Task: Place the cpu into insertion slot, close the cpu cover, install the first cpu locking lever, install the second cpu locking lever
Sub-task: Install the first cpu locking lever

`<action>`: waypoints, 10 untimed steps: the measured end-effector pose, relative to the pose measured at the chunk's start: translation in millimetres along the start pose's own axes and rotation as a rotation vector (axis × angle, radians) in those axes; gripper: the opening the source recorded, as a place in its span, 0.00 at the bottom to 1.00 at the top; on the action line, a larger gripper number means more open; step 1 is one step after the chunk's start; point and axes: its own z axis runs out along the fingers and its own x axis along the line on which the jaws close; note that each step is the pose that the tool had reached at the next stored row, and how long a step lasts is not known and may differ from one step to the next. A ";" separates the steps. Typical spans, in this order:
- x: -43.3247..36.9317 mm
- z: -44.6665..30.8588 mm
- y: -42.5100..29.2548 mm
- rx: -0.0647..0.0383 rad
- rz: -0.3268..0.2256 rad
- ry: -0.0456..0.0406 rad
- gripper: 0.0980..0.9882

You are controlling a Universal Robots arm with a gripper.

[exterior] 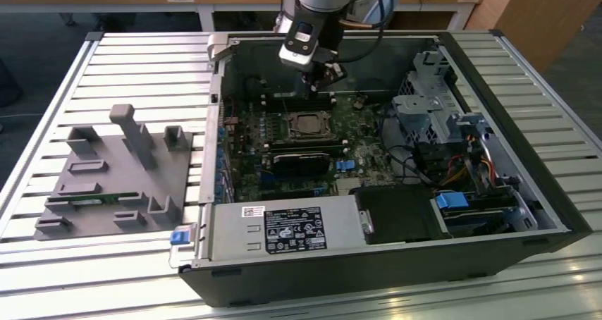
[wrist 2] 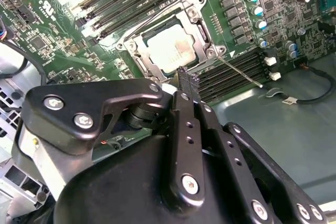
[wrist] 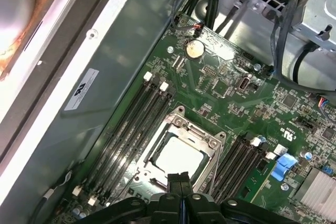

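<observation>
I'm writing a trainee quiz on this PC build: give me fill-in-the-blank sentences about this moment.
1. The cpu lies in the insertion slot on a ___ circuit board.
2. The cpu cover is ___ over the cpu.
3. The tool hangs near the slot, its fingers ___.
4. The grey fixture sits at the exterior view's ___.
Missing words: green; closed; shut; left.

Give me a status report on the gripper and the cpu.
Gripper shut, empty, hovering beside silver-rimmed insertion slot. Silver-grey square cpu seated, thin silver metal frame cover flat around it. One thin wire lever sticking out. Nothing blocking.
</observation>
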 end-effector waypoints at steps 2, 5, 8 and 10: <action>0.0 0.0 0.0 0.000 -0.007 0.0000 0.01; 0.0 0.0 -0.1 0.000 -0.016 0.0000 0.01; 0.1 0.0 -0.2 0.001 -0.025 0.0000 0.01; 0.2 0.0 -0.3 0.001 -0.030 0.0000 0.01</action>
